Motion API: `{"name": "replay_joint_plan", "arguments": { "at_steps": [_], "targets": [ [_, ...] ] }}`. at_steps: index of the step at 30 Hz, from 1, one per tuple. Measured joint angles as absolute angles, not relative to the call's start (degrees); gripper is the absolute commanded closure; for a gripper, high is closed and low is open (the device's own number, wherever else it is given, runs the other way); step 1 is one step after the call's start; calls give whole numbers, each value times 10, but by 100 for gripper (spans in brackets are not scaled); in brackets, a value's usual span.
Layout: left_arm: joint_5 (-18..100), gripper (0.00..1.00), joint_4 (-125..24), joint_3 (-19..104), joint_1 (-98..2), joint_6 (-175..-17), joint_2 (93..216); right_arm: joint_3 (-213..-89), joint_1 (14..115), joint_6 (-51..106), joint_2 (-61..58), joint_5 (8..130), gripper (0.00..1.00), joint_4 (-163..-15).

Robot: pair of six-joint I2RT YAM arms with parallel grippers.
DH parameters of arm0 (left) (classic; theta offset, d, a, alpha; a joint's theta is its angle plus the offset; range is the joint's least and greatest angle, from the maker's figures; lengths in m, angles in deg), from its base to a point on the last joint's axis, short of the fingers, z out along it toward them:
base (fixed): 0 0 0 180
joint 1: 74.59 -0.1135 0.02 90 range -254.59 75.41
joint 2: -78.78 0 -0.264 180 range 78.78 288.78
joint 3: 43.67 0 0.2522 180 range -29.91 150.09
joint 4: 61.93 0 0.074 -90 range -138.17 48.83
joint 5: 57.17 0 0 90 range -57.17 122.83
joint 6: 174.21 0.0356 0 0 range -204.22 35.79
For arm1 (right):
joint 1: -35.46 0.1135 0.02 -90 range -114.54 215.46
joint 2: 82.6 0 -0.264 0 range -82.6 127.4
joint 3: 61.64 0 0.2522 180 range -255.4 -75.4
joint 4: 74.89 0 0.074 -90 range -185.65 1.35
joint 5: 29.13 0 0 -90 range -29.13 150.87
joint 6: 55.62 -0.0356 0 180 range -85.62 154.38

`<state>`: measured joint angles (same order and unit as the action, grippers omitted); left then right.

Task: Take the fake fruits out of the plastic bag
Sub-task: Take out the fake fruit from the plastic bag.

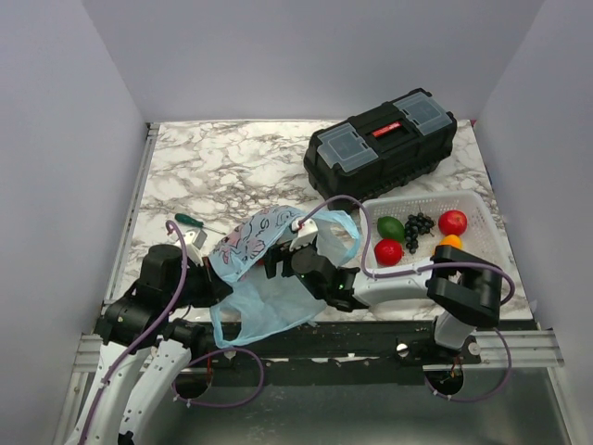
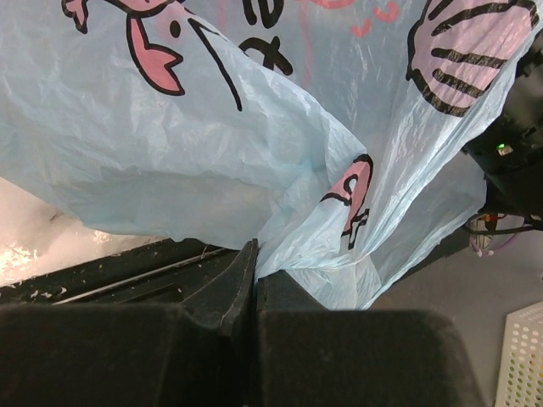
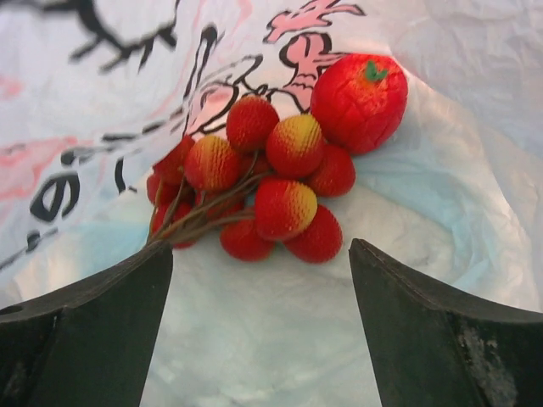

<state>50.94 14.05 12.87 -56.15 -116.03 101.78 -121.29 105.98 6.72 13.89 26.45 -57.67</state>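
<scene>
The light-blue plastic bag [image 1: 252, 278] with pink and dark prints lies at the table's front. My left gripper [image 2: 253, 259] is shut on a fold of the bag [image 2: 254, 127] at its left edge and holds it up. My right gripper [image 3: 260, 248] is open inside the bag's mouth. Just beyond its fingertips lie a red cherry cluster [image 3: 254, 191] and a red round fruit [image 3: 359, 102] on the bag's film. In the top view the right gripper [image 1: 283, 255] is seen reaching into the bag. A green fruit [image 1: 390, 227], dark grapes [image 1: 419, 225], two red fruits [image 1: 452, 222] and an orange one [image 1: 450, 242] lie in the white basket.
The white mesh basket [image 1: 485, 215] stands at the right, just beside the bag. A black toolbox [image 1: 380, 144] stands behind it. A green-handled screwdriver [image 1: 190, 222] lies left of the bag. Grey walls enclose the marble table.
</scene>
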Motion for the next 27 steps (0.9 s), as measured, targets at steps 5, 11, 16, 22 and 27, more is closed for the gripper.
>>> {"name": "replay_joint_plan", "arguments": {
  "at_steps": [5, 11, 16, 22, 27],
  "targets": [
    [510, 100, 130, 130, -561, -1162, 1019, -1235, 1044, 65, 172, 262, 4, -540],
    [510, 100, 108, 142, -561, -1157, 1035, -1271, 1020, 54, 227, 287, 5, -513],
    [510, 100, 97, 141, -561, -1153, 1042, -1299, 1011, 52, 275, 313, 14, -504],
    [510, 100, 90, 138, -561, -1148, 1042, -1312, 1011, 46, 310, 338, 38, -506],
    [510, 100, 88, 135, -561, -1147, 1042, -1312, 1011, 48, 311, 339, 59, -506]
  ]
}}
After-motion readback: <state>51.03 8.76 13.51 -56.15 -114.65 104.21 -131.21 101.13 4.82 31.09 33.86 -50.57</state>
